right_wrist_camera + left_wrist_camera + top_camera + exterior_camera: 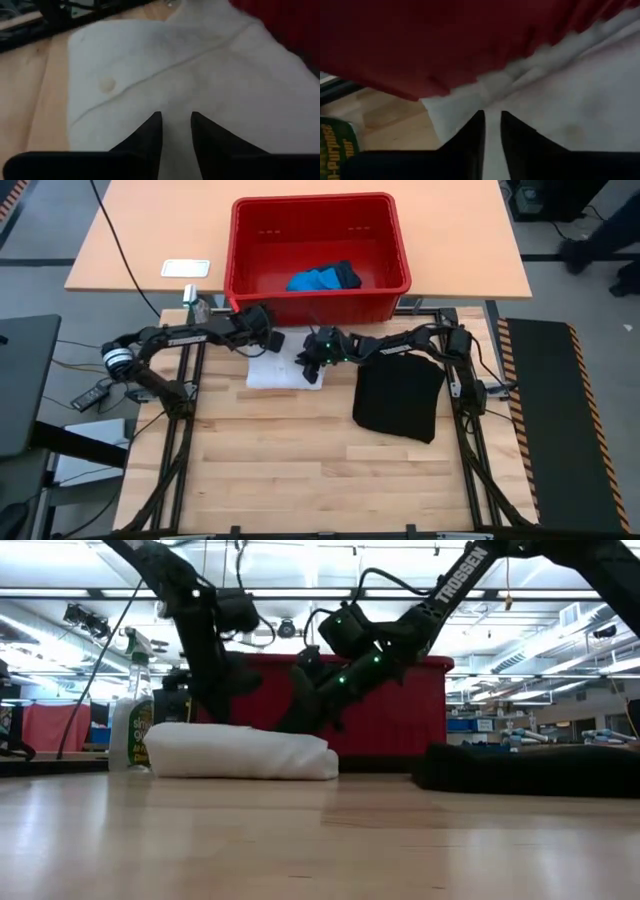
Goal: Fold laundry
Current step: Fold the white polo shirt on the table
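Partly hidden from above: the white garment, folded, lies on the desk just in front of the red basket, w/ both arms over its far edge, so only part shows in the high view. Low view gives its near side as a rounded, stacked fold, but where the jaws meet it is blocked by dark arm parts there.

Left gripper sits at the garment's far-left corner, right against the basket wall. Left wrist view: jaws narrow, a thin gap btwn the two fingers, white cloth directly beneath and in the gap; can't tell if cloth is actually pinched. Red basket wall fills the upper part of that view.

Right gripper is at the garment's right edge, basket side. Right wrist view: jaws narrow too, slightly wider gap, fingers pointing down onto the white cloth w/ a seam line and a small yellowish spot visible; grip vs. just touching is not clear.

Black shirt lies folded on the desk to the right of the white garment, apart from it, partly under the right arm. Small blue piece is inside the basket w/ a dark item beside it, hard to make out. Spray bottle stands left of the white garment.
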Action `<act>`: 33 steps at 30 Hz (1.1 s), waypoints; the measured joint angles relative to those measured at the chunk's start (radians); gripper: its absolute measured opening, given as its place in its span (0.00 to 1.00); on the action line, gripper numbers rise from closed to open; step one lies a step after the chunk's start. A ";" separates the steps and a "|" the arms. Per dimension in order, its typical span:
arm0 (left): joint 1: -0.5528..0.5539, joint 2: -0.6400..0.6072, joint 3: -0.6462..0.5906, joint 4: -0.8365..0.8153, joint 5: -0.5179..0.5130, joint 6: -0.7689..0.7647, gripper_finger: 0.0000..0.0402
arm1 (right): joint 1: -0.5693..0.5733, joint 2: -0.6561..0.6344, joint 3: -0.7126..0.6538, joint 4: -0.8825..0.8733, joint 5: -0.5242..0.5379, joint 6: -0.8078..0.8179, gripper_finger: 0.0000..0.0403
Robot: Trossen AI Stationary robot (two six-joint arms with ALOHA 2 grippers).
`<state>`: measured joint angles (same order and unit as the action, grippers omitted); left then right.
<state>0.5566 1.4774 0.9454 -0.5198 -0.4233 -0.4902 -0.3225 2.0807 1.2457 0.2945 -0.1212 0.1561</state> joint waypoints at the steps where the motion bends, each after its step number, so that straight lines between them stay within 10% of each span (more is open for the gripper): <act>1: -0.005 -0.020 0.001 -0.014 0.000 -0.007 0.18 | 0.003 -0.001 0.000 -0.020 0.000 0.000 0.27; 16: -0.296 -0.155 -0.003 -0.056 0.131 -0.118 0.39 | 0.090 -0.009 0.003 -0.391 -0.102 0.167 0.20; 22: -0.475 -0.065 -0.005 -0.058 0.130 -0.340 0.39 | 0.199 -0.021 0.001 -0.449 -0.257 0.211 0.19; 33: -0.868 -0.003 -0.003 0.013 -0.032 -0.749 0.39 | 0.507 -0.133 -0.003 -0.568 -0.213 0.267 0.19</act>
<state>-0.3115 1.4742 0.9424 -0.5072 -0.4552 -1.2387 0.1840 1.9478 1.2423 -0.2735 -0.3346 0.4229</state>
